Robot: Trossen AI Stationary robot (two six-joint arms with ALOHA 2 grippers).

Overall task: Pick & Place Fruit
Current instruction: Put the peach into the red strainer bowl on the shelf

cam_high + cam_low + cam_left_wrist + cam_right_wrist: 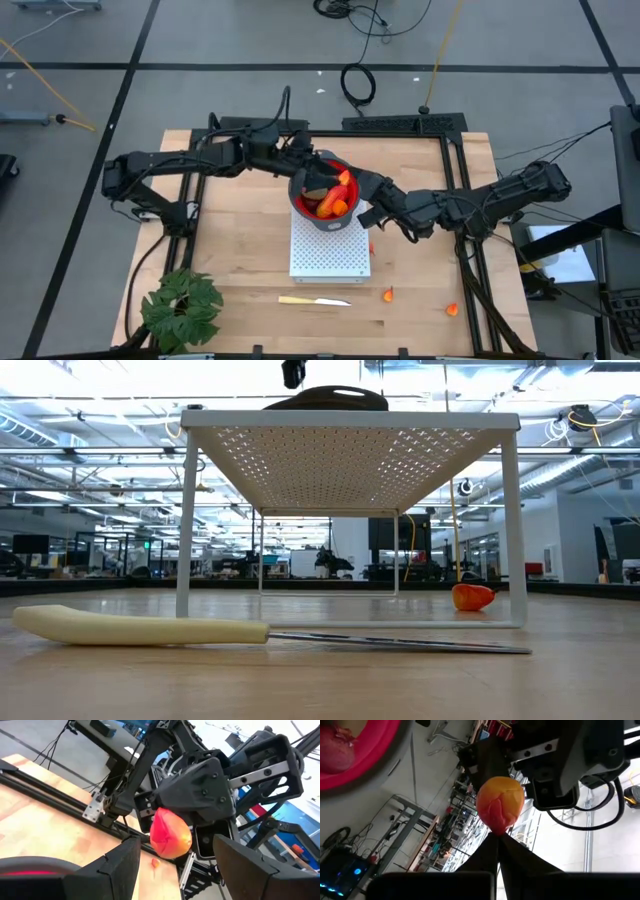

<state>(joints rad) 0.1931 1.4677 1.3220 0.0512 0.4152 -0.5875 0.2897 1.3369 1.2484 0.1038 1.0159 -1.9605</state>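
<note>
A dark bowl with a red inside (300, 190) stands on a white perforated rack (330, 255) and holds several fruit pieces (325, 205). My right gripper (358, 192) reaches in from the table's right, at the bowl's right rim, and is shut on a red-orange oblong fruit (500, 802), also seen in the left wrist view as the fruit (170, 832). My left gripper (300, 168) is part open over the bowl, just left of the held fruit, facing the right gripper with nothing between its fingers. Orange bits (388, 294) (452, 310) lie on the table. My right gripper pinches the red-orange fruit by its narrow end (498, 831) between its two fingertips. The rest of the fruit sticks out beyond the fingertips. It is lifted clear, beside the bowl's red rim (370, 755).
A pale yellow knife (313, 300) lies near the table's near edge, in front of the rack. A green leafy plant (180, 305) fills the near-left corner. One orange piece (472, 597) sits on the table by the rack's right leg. Black frame rails run along the table's sides.
</note>
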